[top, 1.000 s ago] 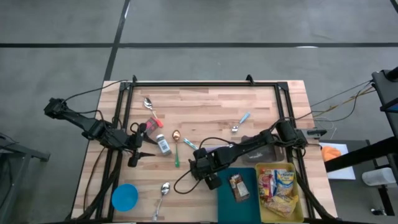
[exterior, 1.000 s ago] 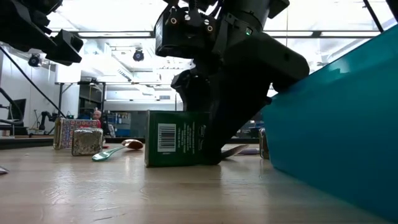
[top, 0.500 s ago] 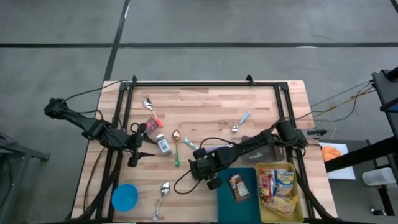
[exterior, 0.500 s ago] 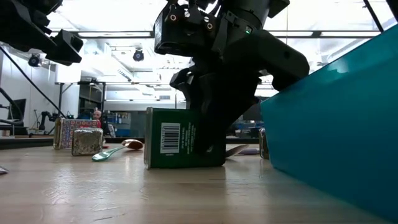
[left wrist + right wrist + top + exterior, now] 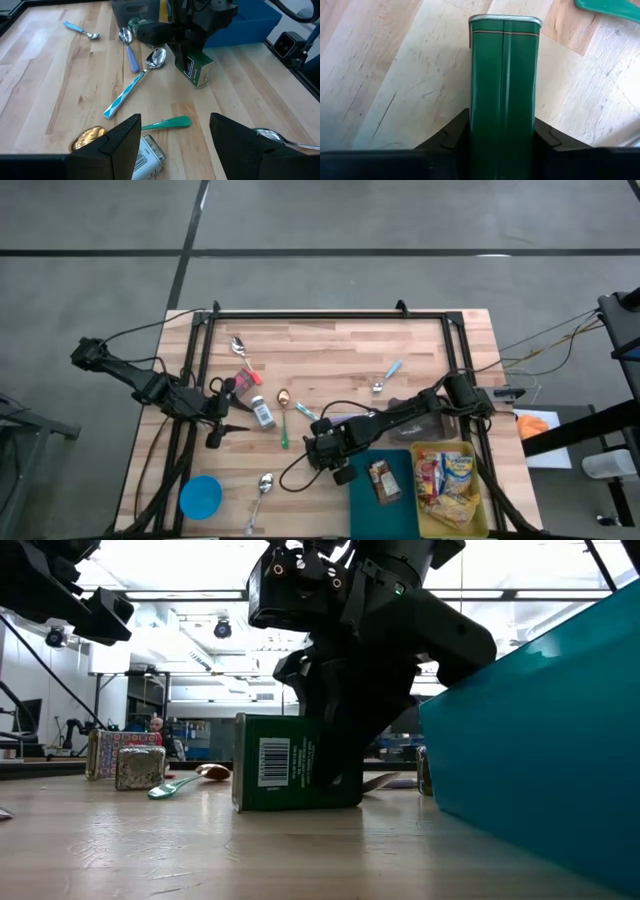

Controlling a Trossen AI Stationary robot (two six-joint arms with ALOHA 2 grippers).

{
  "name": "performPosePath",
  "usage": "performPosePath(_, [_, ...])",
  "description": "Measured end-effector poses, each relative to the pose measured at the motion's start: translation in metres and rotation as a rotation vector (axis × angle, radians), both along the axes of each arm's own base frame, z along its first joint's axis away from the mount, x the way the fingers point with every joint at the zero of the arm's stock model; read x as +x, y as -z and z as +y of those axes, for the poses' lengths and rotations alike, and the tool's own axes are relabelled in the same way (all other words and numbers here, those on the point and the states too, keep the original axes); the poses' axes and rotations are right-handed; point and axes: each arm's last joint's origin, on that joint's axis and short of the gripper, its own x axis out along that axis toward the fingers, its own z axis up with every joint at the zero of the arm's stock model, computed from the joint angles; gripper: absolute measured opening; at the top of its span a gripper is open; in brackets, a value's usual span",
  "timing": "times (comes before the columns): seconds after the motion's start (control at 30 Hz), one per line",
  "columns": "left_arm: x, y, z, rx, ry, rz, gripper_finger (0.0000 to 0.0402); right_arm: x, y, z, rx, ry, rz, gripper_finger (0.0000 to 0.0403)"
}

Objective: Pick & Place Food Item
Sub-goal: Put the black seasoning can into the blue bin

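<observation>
A green box (image 5: 285, 775) with a barcode on its side lies on the table just left of the teal bin (image 5: 540, 730). My right gripper (image 5: 502, 132) comes down on it from above and is shut on it; in the high view this gripper (image 5: 328, 452) covers the box. The left wrist view shows the box (image 5: 199, 71) under the right arm. My left gripper (image 5: 175, 145) hangs open at the table's left side, holding nothing. My right gripper pinches the green box between its two fingers, which lie on two opposite sides (image 5: 477, 120) of it. The fingers (image 5: 340, 745) come steeply from above. The box lies with a narrow long side on the table.
Several spoons (image 5: 283, 418) and a small tin (image 5: 263, 414) lie between the arms. A blue round lid (image 5: 200, 497) is at the near left. The teal bin (image 5: 400, 495) holds one packet, and the yellow bin (image 5: 482, 515) beside it holds several.
My right gripper has shut on the green box without shifting from its place. The box has turned a little on the table as the fingers took hold.
</observation>
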Motion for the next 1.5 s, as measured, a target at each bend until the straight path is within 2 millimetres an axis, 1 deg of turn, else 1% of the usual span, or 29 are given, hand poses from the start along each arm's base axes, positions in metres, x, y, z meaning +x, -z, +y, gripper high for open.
performPosePath(0.07, [0.000,0.000,0.000,0.000,0.000,0.000,0.0241,0.000,0.000,0.000,0.000,0.000,0.000,0.0112])
performPosePath(0.2, [0.000,0.000,0.000,0.000,0.000,0.000,0.0241,0.000,0.000,0.000,0.000,0.000,0.000,0.0110])
performPosePath(0.43, [0.000,0.000,0.000,0.000,0.000,0.000,0.0241,0.000,0.000,0.000,0.000,0.000,0.000,0.0129])
performPosePath(1.17, [0.000,0.000,0.000,0.000,0.000,0.000,0.0241,0.000,0.000,0.000,0.000,0.000,0.000,0.0136])
performPosePath(1.27, [0.000,0.000,0.000,0.000,0.000,0.000,0.0241,0.000,-0.003,0.000,0.002,-0.001,-0.007,0.0136])
performPosePath(1.5, [0.000,0.000,0.000,0.000,0.000,0.001,0.0241,0.005,-0.020,0.002,0.011,0.000,-0.043,0.0136])
